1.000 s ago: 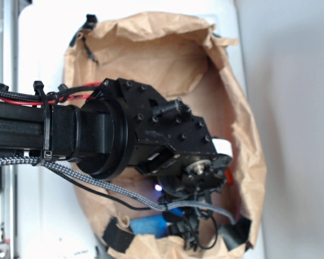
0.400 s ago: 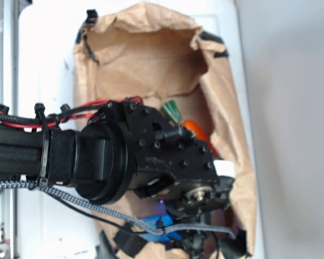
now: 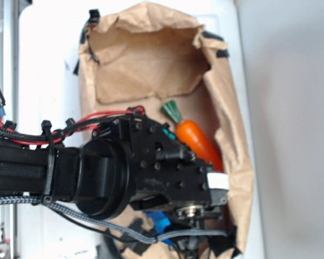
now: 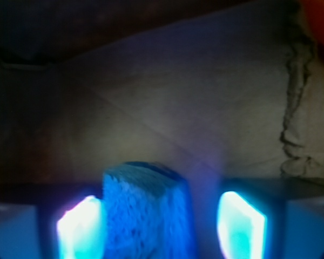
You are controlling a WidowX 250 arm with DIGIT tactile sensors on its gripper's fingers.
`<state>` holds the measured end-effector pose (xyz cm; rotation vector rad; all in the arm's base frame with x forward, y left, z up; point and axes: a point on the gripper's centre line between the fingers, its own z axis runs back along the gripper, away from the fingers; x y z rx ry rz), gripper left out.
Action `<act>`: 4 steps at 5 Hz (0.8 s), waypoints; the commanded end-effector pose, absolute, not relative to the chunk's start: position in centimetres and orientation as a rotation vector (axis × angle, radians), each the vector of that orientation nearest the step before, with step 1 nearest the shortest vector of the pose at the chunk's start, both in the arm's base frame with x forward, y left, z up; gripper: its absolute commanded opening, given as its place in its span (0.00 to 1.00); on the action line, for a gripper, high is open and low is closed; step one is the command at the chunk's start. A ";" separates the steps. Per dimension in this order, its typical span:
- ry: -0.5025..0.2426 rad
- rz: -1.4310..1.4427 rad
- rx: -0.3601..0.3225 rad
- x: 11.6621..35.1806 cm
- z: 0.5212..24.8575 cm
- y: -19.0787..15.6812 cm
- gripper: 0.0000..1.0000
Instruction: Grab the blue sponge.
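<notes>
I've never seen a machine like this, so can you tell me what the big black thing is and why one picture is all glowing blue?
The big black thing is a robot arm, seen from a camera above. Its grabbing part, the end effector, reaches down into a brown paper bag. An orange toy carrot lies in the bag beside it. The glowing picture comes from a little camera on the arm's wrist. There, the blue sponge stands between the two lit fingers. One finger seems to touch it; the other is apart, so it isn't squeezed yet.
</notes>
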<state>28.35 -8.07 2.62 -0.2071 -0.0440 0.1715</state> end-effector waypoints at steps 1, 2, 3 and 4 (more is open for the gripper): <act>-0.093 0.243 -0.255 30.1 7.0 -2.7 0.00; -0.125 0.297 -0.270 31.0 9.6 -0.5 0.00; -0.182 0.360 -0.231 31.3 12.2 1.8 0.00; -0.288 0.385 0.012 29.4 16.2 5.4 0.00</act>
